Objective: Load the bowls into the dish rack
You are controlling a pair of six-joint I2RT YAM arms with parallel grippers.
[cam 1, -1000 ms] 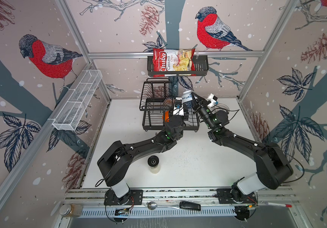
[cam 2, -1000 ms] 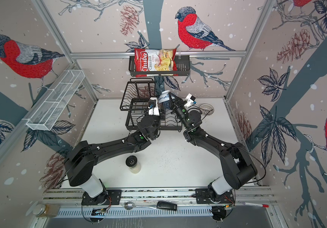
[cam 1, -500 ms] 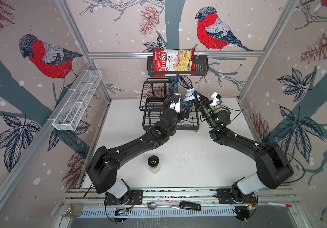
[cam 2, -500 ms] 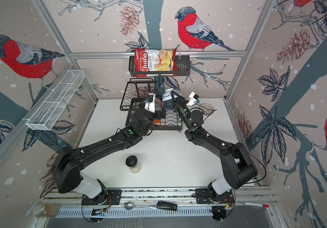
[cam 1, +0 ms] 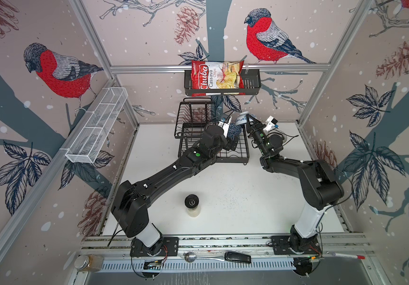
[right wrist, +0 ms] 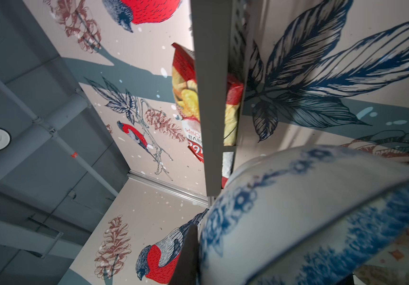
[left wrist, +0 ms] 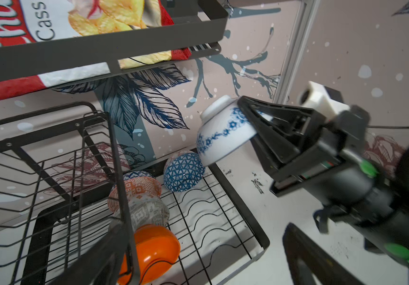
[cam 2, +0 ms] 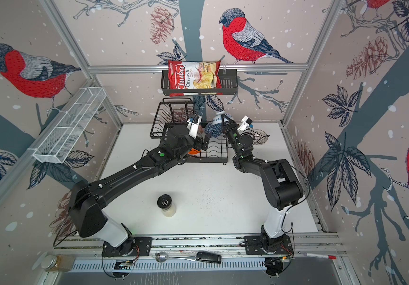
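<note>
Four bowls lie tipped in the black wire dish rack's [cam 1: 235, 160] lower tray: triangle-patterned blue bowl [left wrist: 183, 171], orange-white bowl [left wrist: 139, 187], grey-green bowl [left wrist: 149, 212] and glossy orange bowl [left wrist: 154, 246]. They show plainly only from the left wrist, since both arms cover most of them in both top views. The right gripper [left wrist: 253, 123] pinches the rim of a white blue-flowered bowl [left wrist: 223, 130], aloft by the rack's far corner, below the chip bag [cam 1: 215, 77]. The left gripper [cam 2: 203, 142] hangs over the rack, jaws spread, empty.

The dish rack [cam 1: 193, 116] stands rear-centre on the desk [cam 1: 235, 192], under a wall basket [cam 1: 250, 84]. Four bowls [left wrist: 183, 171] lie in its lower tray [left wrist: 255, 234]; a fifth bowl [left wrist: 223, 133] hangs in the right tool [left wrist: 250, 118] above the tray's right rear corner.
</note>
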